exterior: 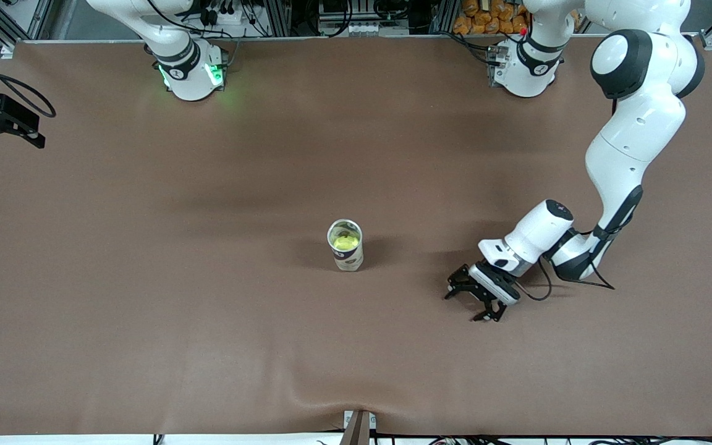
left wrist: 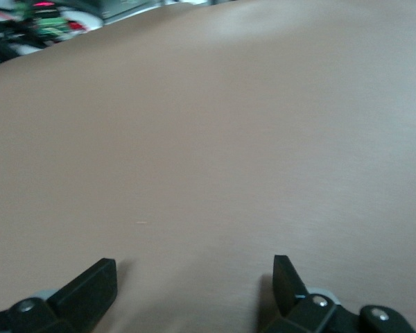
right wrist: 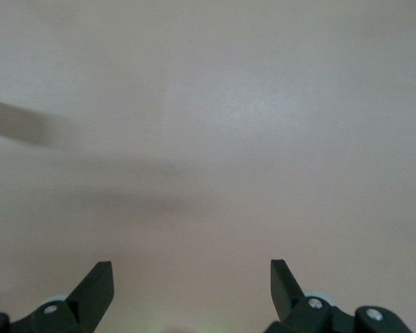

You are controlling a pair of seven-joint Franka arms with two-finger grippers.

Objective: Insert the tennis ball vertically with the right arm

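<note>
Ball (exterior: pixel 345 242) already sits in the upright can (exterior: pixel 347 247). Both claws spread, empty: left claw (exterior: pixel 478 301) at can's 4 o'clock, low over the desk (exterior: pixel 146 278); right claw (right wrist: pixel 192 286) waits, also over bare desk. You risk tipping the can if either claw brushes it.

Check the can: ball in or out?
In. The tennis ball sits inside the upright can, its yellow showing through the open top.

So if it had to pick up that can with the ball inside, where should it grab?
Probably around the can's upright round side wall, coming in level from the side, jaws straddling it. Its open top faces up with the tennis ball inside, so there is little to pinch from above.
</note>
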